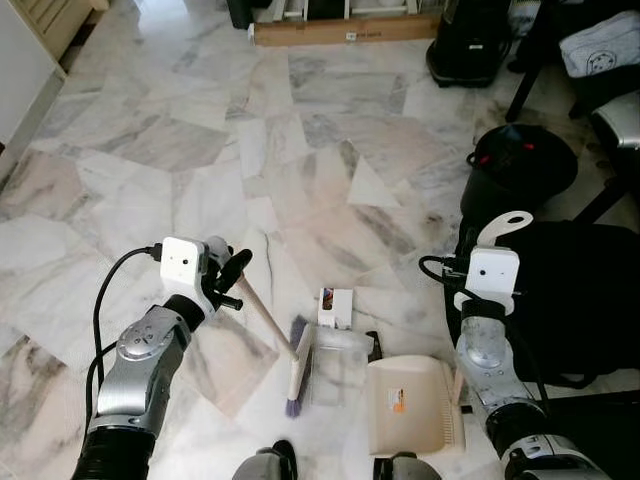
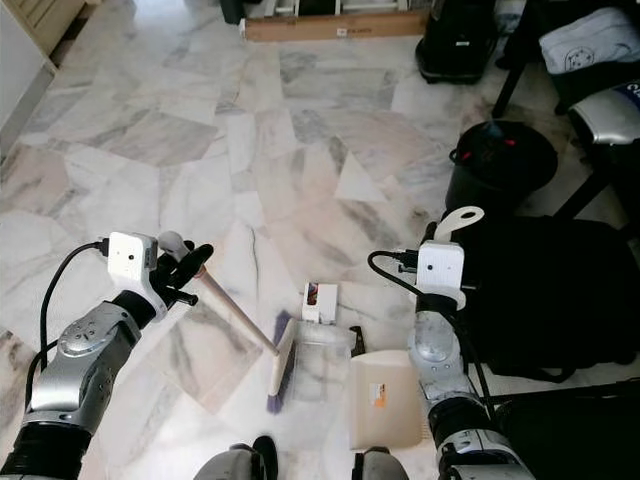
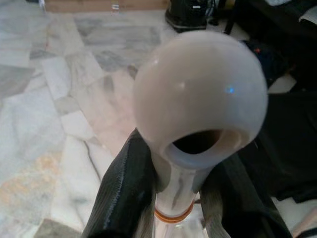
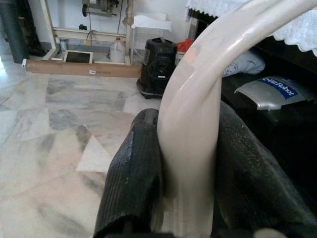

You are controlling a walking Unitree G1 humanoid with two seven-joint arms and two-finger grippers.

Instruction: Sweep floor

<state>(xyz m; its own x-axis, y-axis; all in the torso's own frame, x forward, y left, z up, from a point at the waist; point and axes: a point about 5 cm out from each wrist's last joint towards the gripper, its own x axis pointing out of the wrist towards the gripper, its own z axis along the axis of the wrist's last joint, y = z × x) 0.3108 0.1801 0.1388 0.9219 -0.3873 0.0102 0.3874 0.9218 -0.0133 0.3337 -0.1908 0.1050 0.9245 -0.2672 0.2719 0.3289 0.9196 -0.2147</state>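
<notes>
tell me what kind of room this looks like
Most likely a living or storage area of a home. The marble-patterned tile floor, a black bin, a long cardboard box against the far wall and a jug near shelving all point to a lived-in household space.

marble floor (image 1: 150, 150) carries broom head (image 1: 298, 365), cream dustpan (image 1: 410, 405), small carton (image 1: 335, 307), clear plastic (image 1: 340, 350).

A long cardboard box (image 1: 345, 30) lies along the far edge of the marble floor (image 1: 150, 140). Right of it stands a black vacuum (image 1: 468, 45). Nearer on the right sits a round black bin (image 1: 520, 165), with a black bag (image 1: 580, 290) just beside it, nearer still.
</notes>
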